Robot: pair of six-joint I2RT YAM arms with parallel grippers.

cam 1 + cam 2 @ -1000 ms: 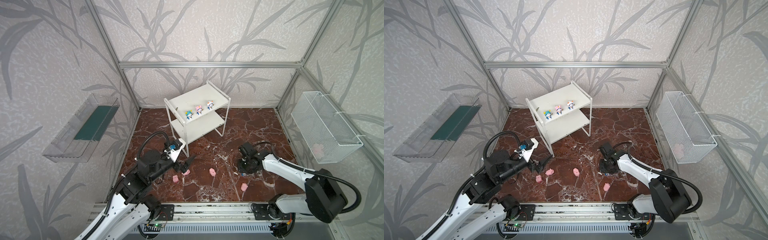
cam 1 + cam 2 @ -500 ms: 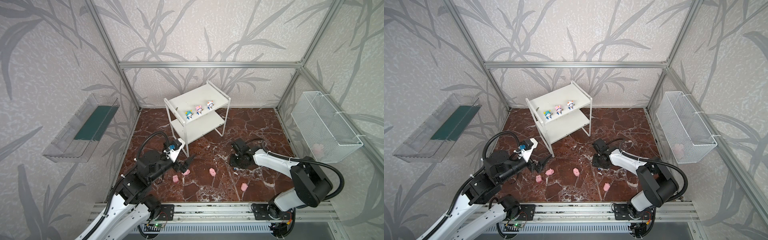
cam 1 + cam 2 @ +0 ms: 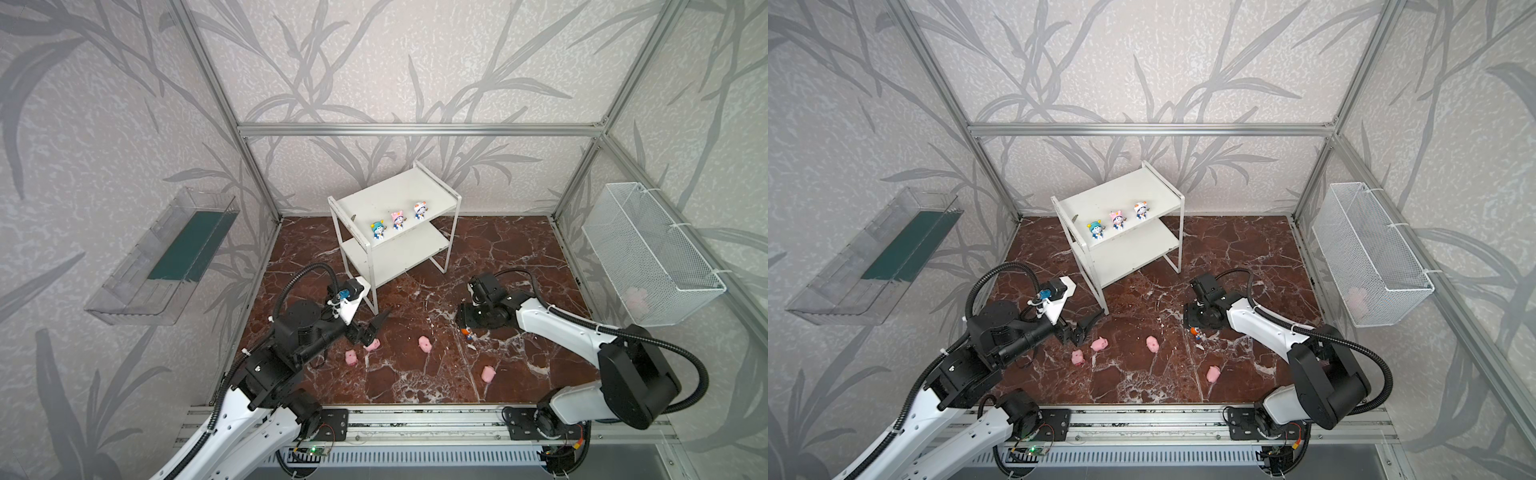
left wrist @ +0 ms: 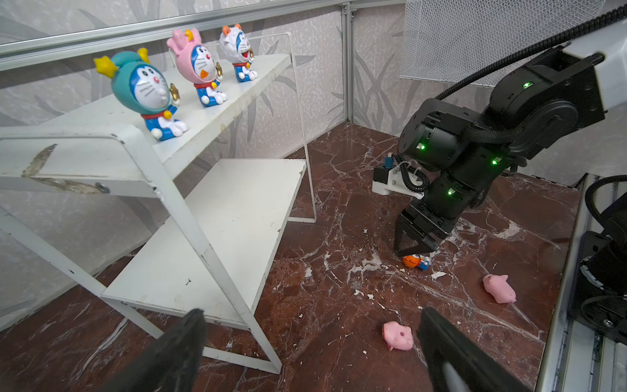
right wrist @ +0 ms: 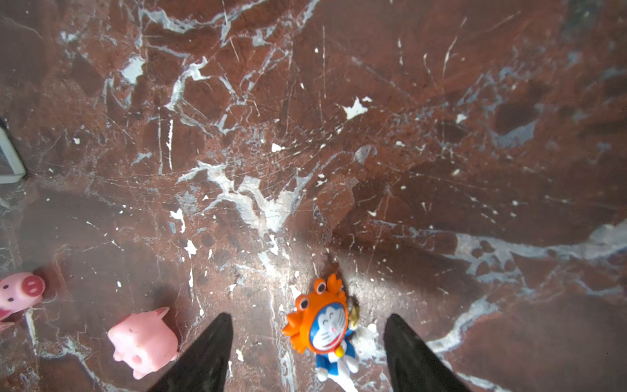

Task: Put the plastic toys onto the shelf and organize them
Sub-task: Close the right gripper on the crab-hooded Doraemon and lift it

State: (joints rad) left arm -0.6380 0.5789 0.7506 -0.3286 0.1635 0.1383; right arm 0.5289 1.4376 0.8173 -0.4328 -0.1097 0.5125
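Standing well beyond both pairs of fingers, the shelf (image 3: pixel 395 193) sits at the back of the red marble floor (image 3: pixel 498 249). In both top views its upper board carries three upright toys in a row along the front edge: the teal-hat figurine (image 3: pixel 377 230), the pink-hat figurine (image 3: pixel 397 220) and the white-hat figurine (image 3: pixel 419 210). Over to the right gripper (image 5: pixel 308 315): it points straight down at the floor, its fingers (image 5: pixel 203 356) spread apart and gripping nothing. Right there in the gap lies the orange-hat figurine (image 5: pixel 322 322), flat on its back, face up, clear of both pads in the right wrist view. From the left wrist view those fingertips hang just above it, and I cannot tell whether they brush it. The left gripper (image 4: pixel 312 311) is high over the floor, its fingers (image 4: pixel 176 353) wide apart with nothing between them and one tip near the shelf's front leg. Down to the little ones, four pink pigs on the marble! The nearest pig (image 3: pixel 373 344) lies well below the other left fingertip, clear of it. The second pig (image 3: pixel 351 357) sits below that gripper's body, behind the tips. The middle pig (image 3: pixel 424 343) lies between the two grippers, just outside one right finger. The far pig (image 3: pixel 488 373) rests apart from the right fingers, toward the front rail.
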